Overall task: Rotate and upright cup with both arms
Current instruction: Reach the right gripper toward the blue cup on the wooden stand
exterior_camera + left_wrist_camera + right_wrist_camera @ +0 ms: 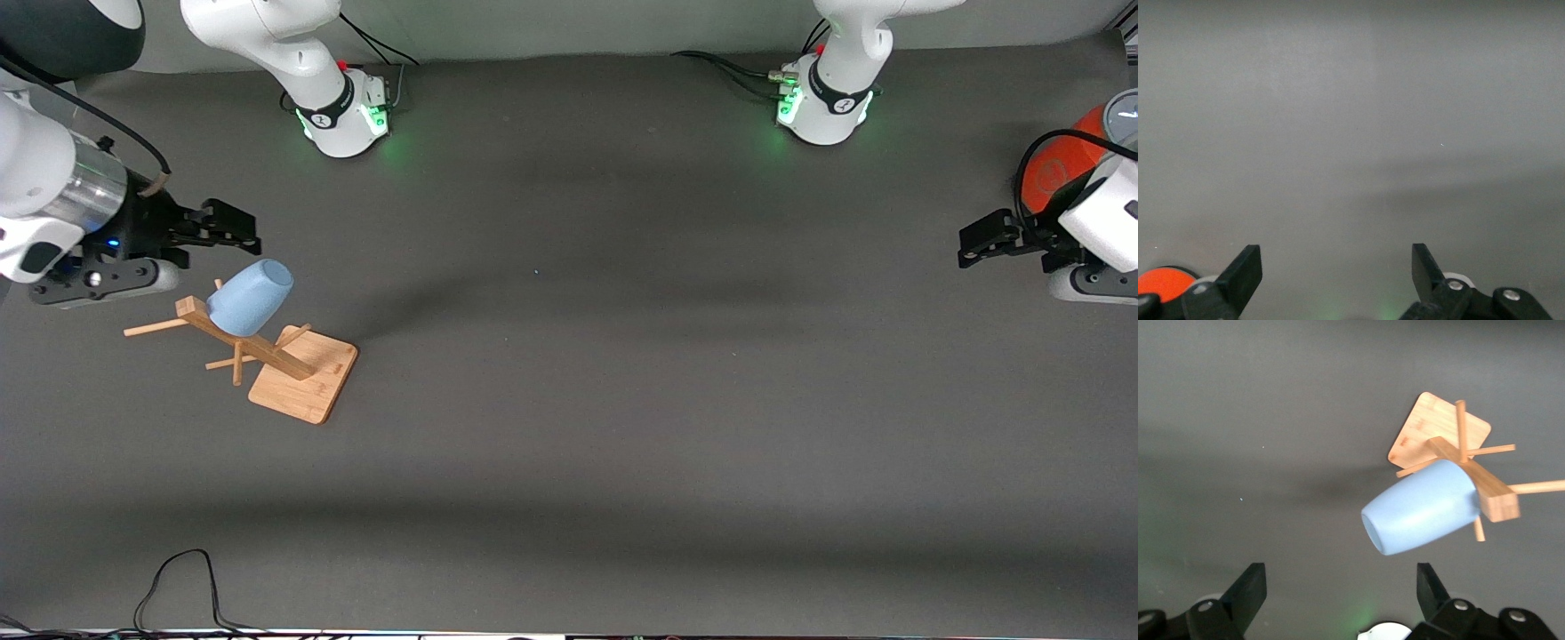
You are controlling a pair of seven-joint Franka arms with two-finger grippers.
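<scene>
The pale-blue cup (252, 298) hangs mouth-first on a peg of a wooden rack (233, 342), tilted, with its closed end pointing up and away from the post. It also shows in the right wrist view (1421, 508). My right gripper (244, 229) is open and empty in the air, just above and beside the cup at the right arm's end of the table. My left gripper (973, 244) is open and empty at the left arm's end, with only bare mat between its fingers in the left wrist view (1337, 267).
The rack stands on a flat square wooden base (302, 373) with several thin pegs sticking out. An orange can (1062, 160) stands at the left arm's end of the table, just by the left gripper. A black cable (178, 587) lies at the mat's front edge.
</scene>
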